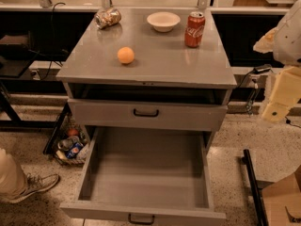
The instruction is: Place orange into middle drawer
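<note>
The orange (pixel 125 55) rests on the cabinet top (pixel 160 62), at eight o'clock from the Coca-Cola can (pixel 194 29) and well apart from it. At six o'clock the middle drawer (pixel 148 178) stands pulled open. The gripper (pixel 277 108) hangs at three o'clock, beside the cabinet.

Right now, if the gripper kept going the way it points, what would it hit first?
The gripper, right of the grey metal cabinet, points down: probably the speckled floor first; depth unclear.
</note>
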